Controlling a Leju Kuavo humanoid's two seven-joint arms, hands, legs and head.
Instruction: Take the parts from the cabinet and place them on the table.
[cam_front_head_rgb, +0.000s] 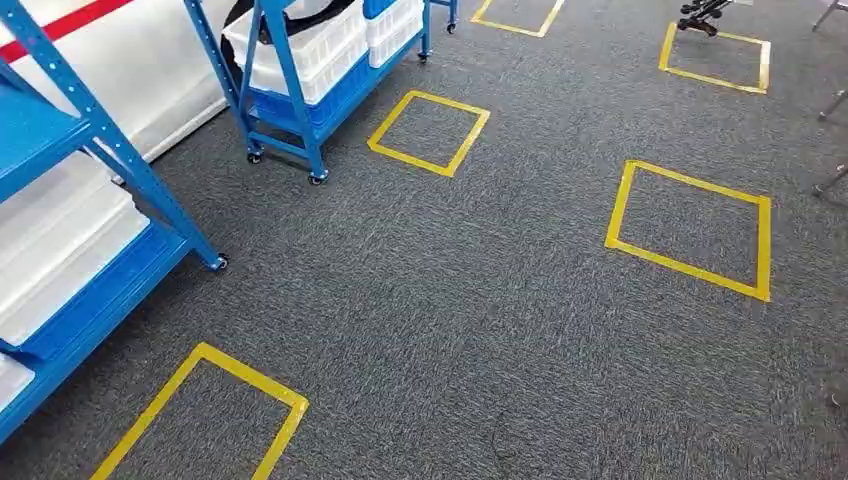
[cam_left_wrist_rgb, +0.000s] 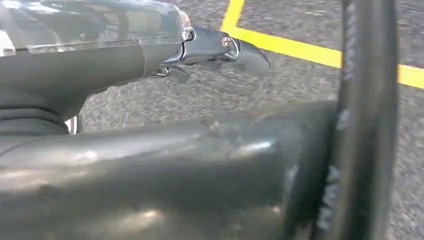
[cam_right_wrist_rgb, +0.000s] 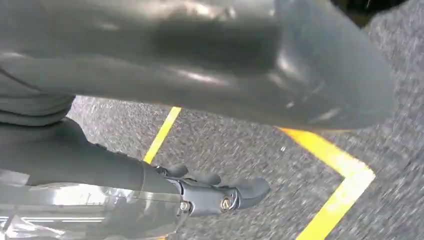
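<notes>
Nearest the head camera lies a square of yellow tape (cam_front_head_rgb: 200, 415) stuck flat on the floor (cam_front_head_rgb: 480, 330), a grey, short-pile speckled carpet that looks coarse and matte. Going left to right, the near blue cabinet (cam_front_head_rgb: 95, 200) comes first: an open steel rack with perforated uprights and small castors, its lower shelves carrying pale, translucent plastic bins (cam_front_head_rgb: 55, 240). Behind it stands a second blue cabinet (cam_front_head_rgb: 300, 80) on wheels, stacked with white latticed crates (cam_front_head_rgb: 330, 40). Further right, more taped squares (cam_front_head_rgb: 690, 230) mark the carpet.

The parts themselves cannot be made out; presumably they sit inside the bins on the shelves. Judged from that, they are probably small, rigid and light, and a crate, if lifted whole, looks stiff and smooth, best taken by its rim on both sides. No desk can be seen.

In the left wrist view the left hand (cam_left_wrist_rgb: 210, 52) hangs over the carpet, its dark fingers held open and holding nothing. In the right wrist view the right hand (cam_right_wrist_rgb: 215, 192) hangs likewise, fingers extended and bare. Both show glossy grey casing and hard black fingertips, which may slip on smooth plastic.
</notes>
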